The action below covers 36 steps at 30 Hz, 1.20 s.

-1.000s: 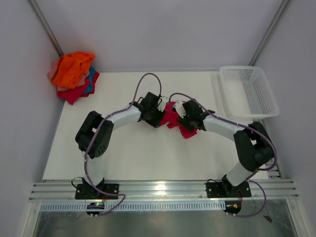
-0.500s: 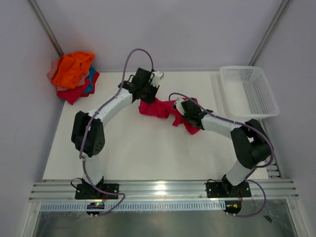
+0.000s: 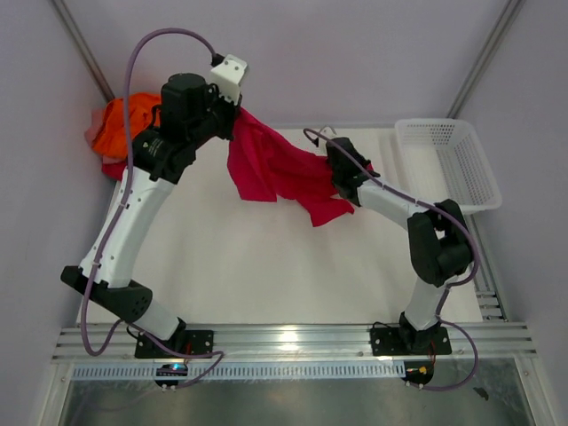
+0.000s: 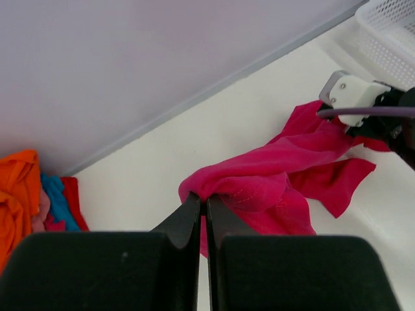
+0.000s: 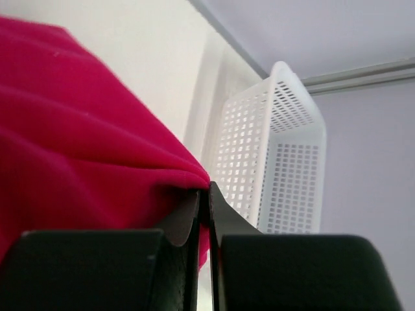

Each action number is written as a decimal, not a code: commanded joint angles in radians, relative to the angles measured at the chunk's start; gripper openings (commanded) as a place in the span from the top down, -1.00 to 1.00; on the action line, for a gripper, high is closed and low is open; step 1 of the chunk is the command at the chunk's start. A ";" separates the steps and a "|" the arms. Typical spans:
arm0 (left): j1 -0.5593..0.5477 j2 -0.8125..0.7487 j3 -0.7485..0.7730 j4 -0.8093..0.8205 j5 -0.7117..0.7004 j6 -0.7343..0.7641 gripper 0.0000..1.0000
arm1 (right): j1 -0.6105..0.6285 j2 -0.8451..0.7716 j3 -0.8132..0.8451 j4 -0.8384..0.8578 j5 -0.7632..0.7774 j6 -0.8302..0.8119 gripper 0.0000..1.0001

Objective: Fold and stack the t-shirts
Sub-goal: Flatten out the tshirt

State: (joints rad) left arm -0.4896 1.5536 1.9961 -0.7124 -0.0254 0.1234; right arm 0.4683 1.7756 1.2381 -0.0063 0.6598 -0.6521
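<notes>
The crimson t-shirt (image 3: pixel 275 170) hangs stretched between my two grippers above the white table. My left gripper (image 3: pixel 238 114) is raised high at the back left and is shut on one edge of the shirt (image 4: pixel 259 184). My right gripper (image 3: pixel 335 169) is lower, at the back middle, shut on another edge of the shirt (image 5: pixel 84 149). A flap of the shirt droops down to the table between them. A pile of other t-shirts (image 3: pixel 129 133), orange on top with red, blue and pale pink under it, lies at the back left corner; it shows in the left wrist view (image 4: pixel 26 194) too.
A white mesh basket (image 3: pixel 448 164) stands at the back right of the table, close to my right gripper; it also shows in the right wrist view (image 5: pixel 272 149). Grey walls close in the back and the sides.
My left gripper has risen high and swung left and back with the shirt's edge in it. The bunched shirt has been lifted and spread out between the two grippers. My right gripper moved slightly back.
</notes>
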 commanded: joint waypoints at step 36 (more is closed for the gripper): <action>0.042 -0.105 -0.058 -0.033 -0.263 0.134 1.00 | -0.099 -0.333 0.485 -0.575 -0.337 0.186 0.90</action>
State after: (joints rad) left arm -0.4557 1.4944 1.9800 -0.7795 -0.2623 0.2481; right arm 0.3664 1.4895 1.7447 -0.4419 0.4515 -0.5381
